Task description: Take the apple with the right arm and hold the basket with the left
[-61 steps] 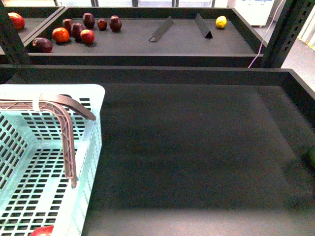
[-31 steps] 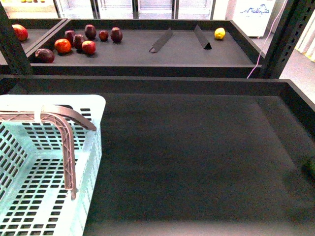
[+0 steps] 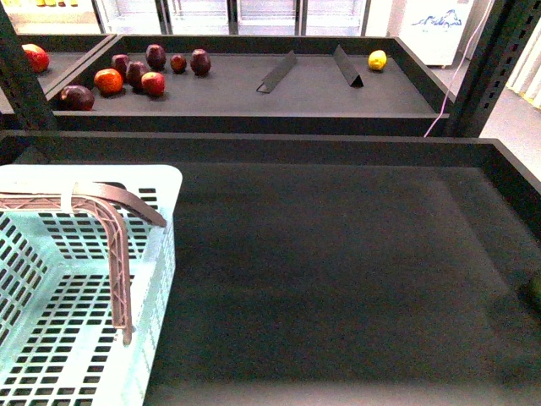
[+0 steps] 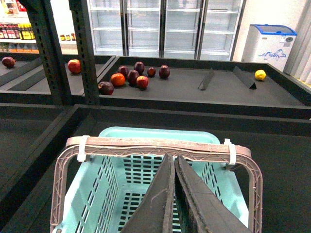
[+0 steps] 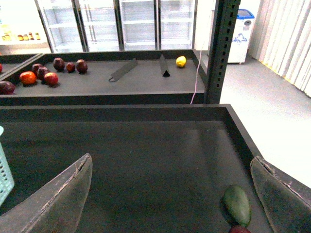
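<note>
Fingers [image 4: 192,204] of the left gripper [image 4: 171,162] are seen pressed together with only a thin slit between them and nothing held. They hang over the inside of the basket [image 3: 165,254], with their tips just short of its raised handle [image 3: 118,254]. The fingers [image 5: 58,199] of the right gripper [image 5: 171,160] are spread wide and empty, well away from the basket, over the bare floor of the large dark tray [image 3: 338,254].

The pale green slotted basket is set at one end of that tray. Behind the basket, a second dark tray [image 3: 313,85] carries a cluster of small dark fruits [image 3: 152,68] and, far from the basket, a lemon [image 3: 377,59].

The apple [image 3: 34,57], red and round, is judged to be the fruit inside the basket, at its near end.

For the step to be done well, the left fingers should be opened and closed squarely on the handle bar, clear of the white zip tie [image 3: 68,196], so the basket is kept from swinging. The right gripper should be carried across to the basket and down into it with its jaws kept wide. The apple should be straddled at its widest part before the jaws are closed gently. The basket wall near it should be avoided.

A green fruit [image 5: 236,204] at the tray's end farthest from the basket should be left alone.
</note>
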{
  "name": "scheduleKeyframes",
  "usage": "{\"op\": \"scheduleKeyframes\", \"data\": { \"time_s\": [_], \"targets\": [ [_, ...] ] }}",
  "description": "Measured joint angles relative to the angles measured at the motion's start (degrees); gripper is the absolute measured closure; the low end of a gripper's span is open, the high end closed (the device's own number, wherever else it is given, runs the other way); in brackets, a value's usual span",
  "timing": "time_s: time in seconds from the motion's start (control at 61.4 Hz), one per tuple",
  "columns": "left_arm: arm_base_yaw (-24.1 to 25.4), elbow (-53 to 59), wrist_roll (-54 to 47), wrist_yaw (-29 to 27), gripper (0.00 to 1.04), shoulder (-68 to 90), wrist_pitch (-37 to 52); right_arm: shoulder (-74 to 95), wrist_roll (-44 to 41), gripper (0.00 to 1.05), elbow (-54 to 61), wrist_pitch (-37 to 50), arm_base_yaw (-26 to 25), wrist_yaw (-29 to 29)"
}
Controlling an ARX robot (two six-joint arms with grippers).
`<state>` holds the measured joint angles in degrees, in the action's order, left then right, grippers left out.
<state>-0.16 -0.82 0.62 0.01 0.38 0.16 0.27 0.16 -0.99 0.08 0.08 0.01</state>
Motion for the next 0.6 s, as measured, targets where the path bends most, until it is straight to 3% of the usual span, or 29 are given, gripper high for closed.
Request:
{"op": "scheduleKeyframes", "data": {
  "time_s": [0.456,0.602],
  "targets": [
    [0.00,0.00,0.02,0.00,1.01,-0.02,-0.09,0.00,0.00,0.09,-0.02,0.00,0.00,0.00],
    [0.00,0.00,0.02,0.00,0.76,-0.02,-0.09,0.00,0.00,0.09,0.00,0.00,0.00,0.00]
  ]
}}
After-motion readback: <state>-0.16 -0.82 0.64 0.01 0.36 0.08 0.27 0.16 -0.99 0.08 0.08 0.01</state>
